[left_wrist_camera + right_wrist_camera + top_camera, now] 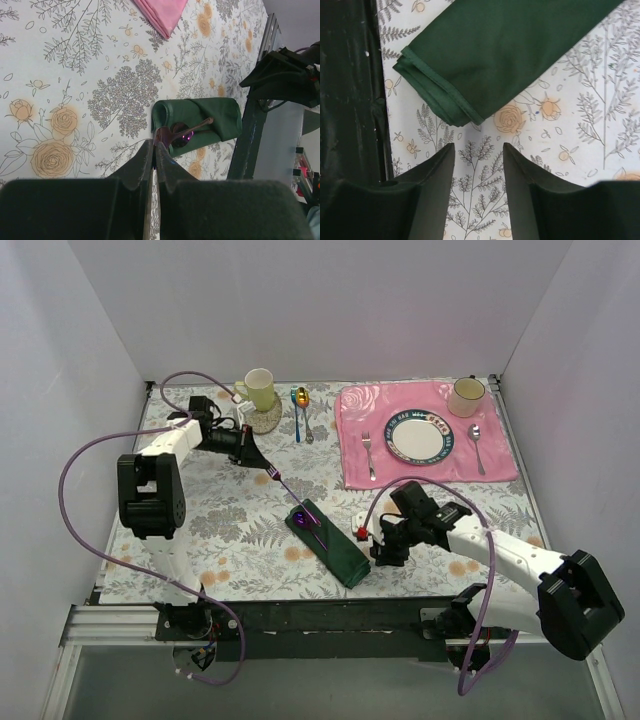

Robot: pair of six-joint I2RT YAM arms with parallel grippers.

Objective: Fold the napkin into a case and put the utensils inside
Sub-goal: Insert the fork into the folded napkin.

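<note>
case point(340, 552) flat; left gripper point(154, 146) pinches purple utensil point(285, 490)

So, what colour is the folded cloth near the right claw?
Dark green, plain; the folded cloth shows best in the right wrist view.

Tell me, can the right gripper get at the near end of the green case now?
Probably yes: the right gripper is open, and the green case lies just ahead of it, with only tablecloth between.
</note>
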